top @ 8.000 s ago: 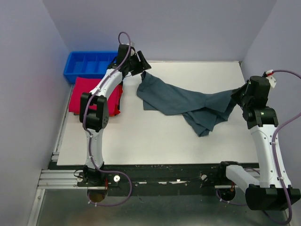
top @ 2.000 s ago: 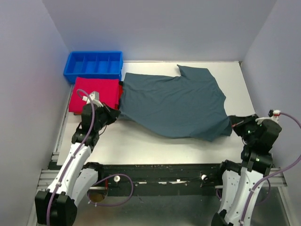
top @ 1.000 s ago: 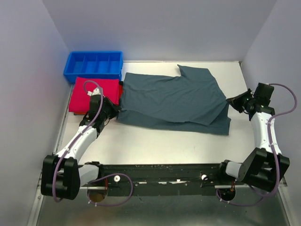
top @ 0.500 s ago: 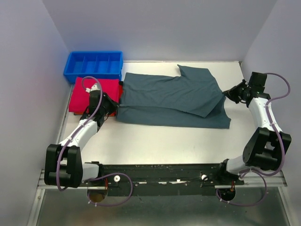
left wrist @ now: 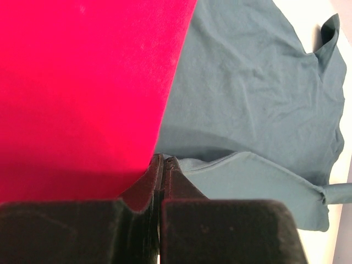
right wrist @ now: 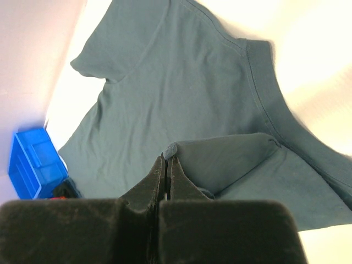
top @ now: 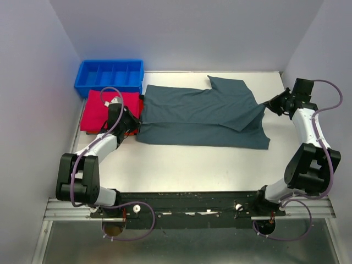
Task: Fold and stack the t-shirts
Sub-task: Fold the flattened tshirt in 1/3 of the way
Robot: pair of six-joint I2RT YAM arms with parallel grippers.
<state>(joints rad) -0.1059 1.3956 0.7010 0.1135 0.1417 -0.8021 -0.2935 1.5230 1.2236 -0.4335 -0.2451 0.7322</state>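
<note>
Both ends of the slate-grey t-shirt (top: pixel 201 113), lying half-folded mid-frame on the bench (top: pixel 181 162) with its long axis left to right, are pinched: left gripper (top: pixel 135 124) clenched on the left edge, right gripper (top: pixel 269 104) on the right corner.

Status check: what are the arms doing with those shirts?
Left gripper, right gripper: both shut on grey shirt. Near edge folded over. Red shirt folded beside it. Nothing blocking.
</note>
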